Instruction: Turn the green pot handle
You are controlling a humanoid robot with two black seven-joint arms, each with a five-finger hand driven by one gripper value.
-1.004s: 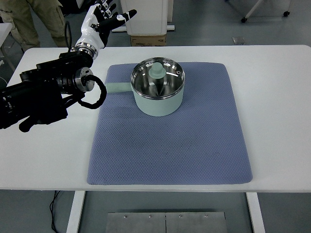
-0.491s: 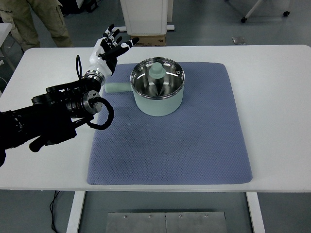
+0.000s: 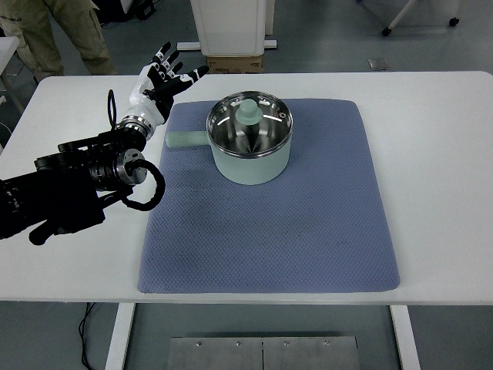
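Observation:
A pale green pot (image 3: 251, 159) with a glass lid and a green knob (image 3: 247, 112) stands on the blue mat (image 3: 269, 223), toward its far left. Its handle (image 3: 186, 139) sticks out to the left. My left hand (image 3: 160, 82) is open with fingers spread, above the table's far left, behind and left of the handle, not touching it. The black left arm (image 3: 69, 189) lies across the table's left side. The right arm is not in view.
A black cable loop (image 3: 142, 185) hangs off the left forearm next to the mat's left edge. A person's legs (image 3: 54, 35) stand beyond the table's far left corner. A white cabinet and a cardboard box (image 3: 235, 62) stand behind the table.
My left hand came down and toward the pot's handle, then drew back a little to the left and away. The pot has not moved.

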